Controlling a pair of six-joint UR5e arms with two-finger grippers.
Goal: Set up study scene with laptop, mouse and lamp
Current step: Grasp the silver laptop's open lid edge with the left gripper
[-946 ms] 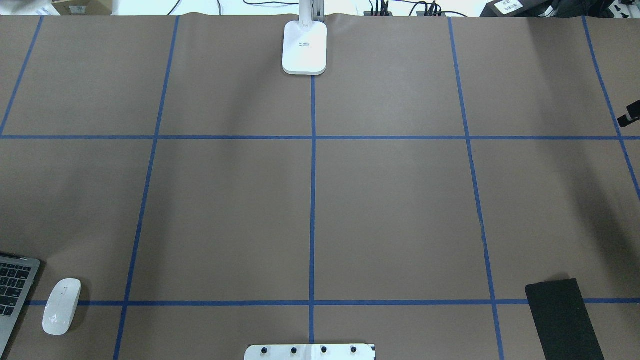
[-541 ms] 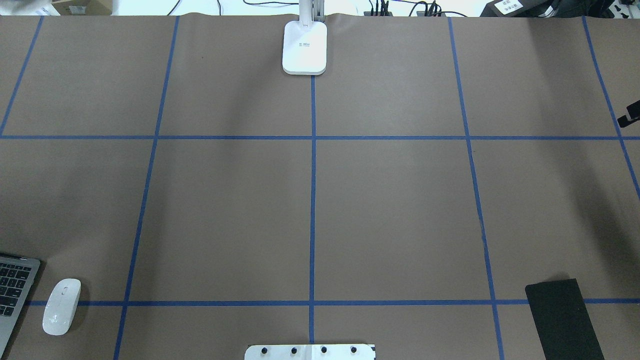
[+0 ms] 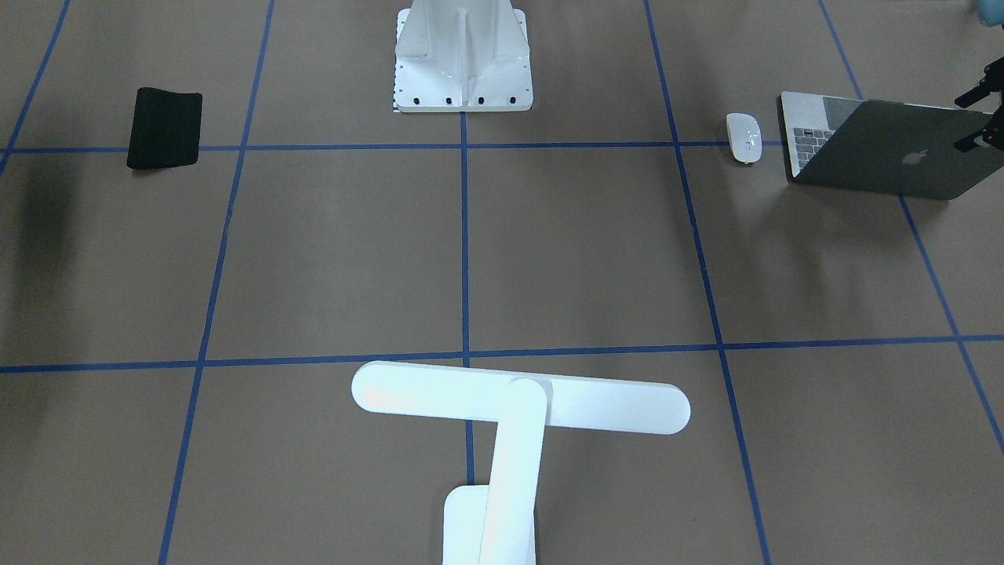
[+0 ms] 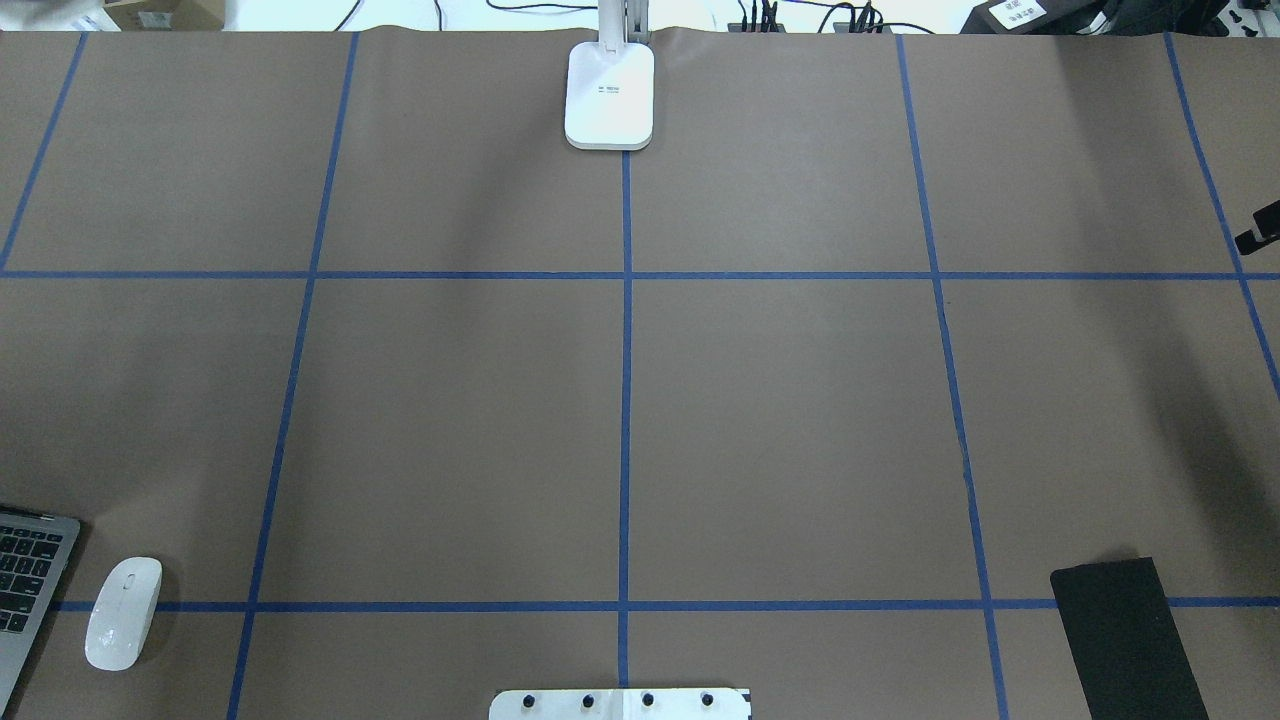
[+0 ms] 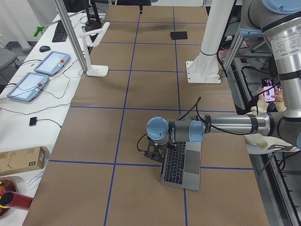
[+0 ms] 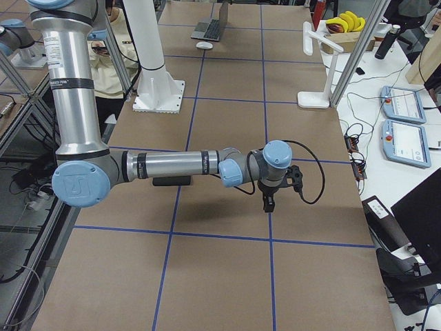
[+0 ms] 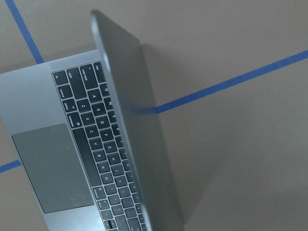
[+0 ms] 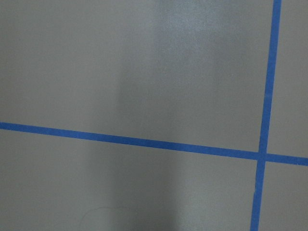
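Note:
The grey laptop point(image 3: 878, 149) stands half open at the table's near left corner, also seen in the overhead view point(image 4: 30, 580) and the left view point(image 5: 181, 162). The left wrist view shows its keys point(image 7: 103, 144) and its lid edge-on. My left gripper point(image 3: 973, 118) hovers at the lid's far edge with the jaws apart; I cannot tell if it touches. The white mouse point(image 3: 743, 137) lies beside the laptop point(image 4: 123, 612). The white lamp point(image 3: 518, 408) stands at the table's far middle edge, its base point(image 4: 609, 95) on the centre line. My right gripper point(image 6: 269, 200) hangs over bare table at the right; only a tip point(image 4: 1258, 230) shows overhead.
A flat black mat point(image 4: 1125, 640) lies at the near right point(image 3: 165, 127). The white ribbed pedestal point(image 3: 463, 63) stands at the near middle edge. Blue tape lines grid the brown table. Control tablets point(image 6: 406, 103) lie beyond the far edge.

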